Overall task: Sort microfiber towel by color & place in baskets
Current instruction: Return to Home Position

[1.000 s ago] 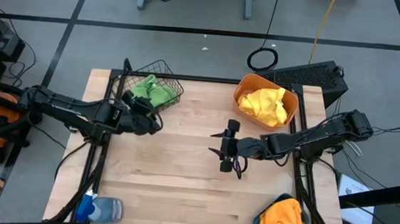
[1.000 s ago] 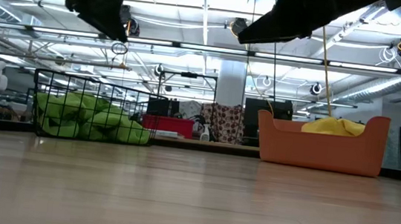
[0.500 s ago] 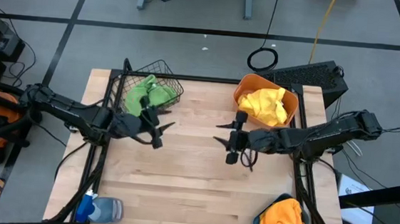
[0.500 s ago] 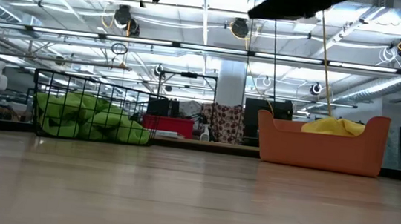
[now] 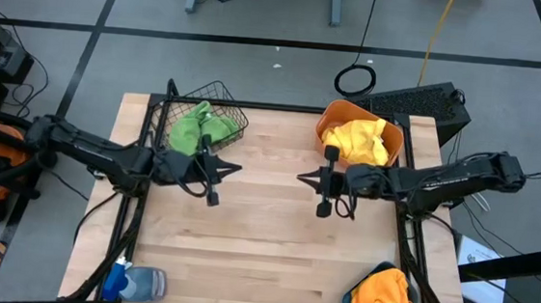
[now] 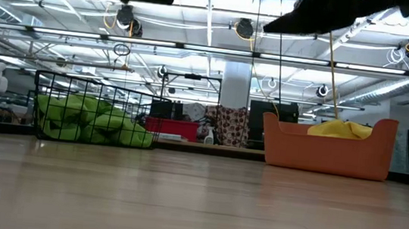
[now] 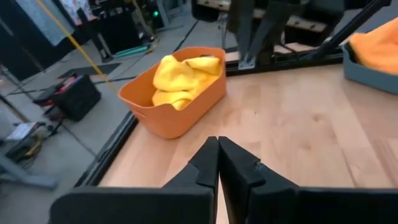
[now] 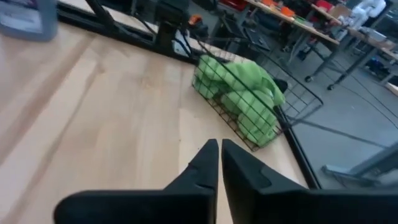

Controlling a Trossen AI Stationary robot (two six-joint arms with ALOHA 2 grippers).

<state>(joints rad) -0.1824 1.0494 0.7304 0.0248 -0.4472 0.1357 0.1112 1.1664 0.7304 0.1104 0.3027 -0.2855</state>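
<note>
Green microfiber towels (image 5: 200, 125) lie in the black wire basket (image 5: 236, 120) at the table's far left. Yellow ones (image 5: 358, 141) fill the orange basket (image 5: 395, 134) at the far right. An orange towel (image 5: 380, 298) sits in the teal basket (image 5: 348, 298) at the near right corner. My left gripper (image 5: 237, 169) hovers shut and empty just near of the wire basket, pointing right. My right gripper (image 5: 301, 177) hovers shut and empty beside the orange basket, pointing left. Their own wrist views show the left gripper (image 7: 217, 146) and the right gripper (image 8: 219, 149) with fingertips together.
A blue-and-white plastic bottle (image 5: 134, 281) lies at the table's near left corner. Bare wood (image 5: 263, 248) spreads over the table's middle and near part. The two grippers face each other above the table's middle with a gap between them.
My left gripper has come away from the wire basket toward the table's middle and has shut. My right gripper has drawn toward the far right, nearer the orange basket, and has shut too. Both have risen. No towel has moved.
</note>
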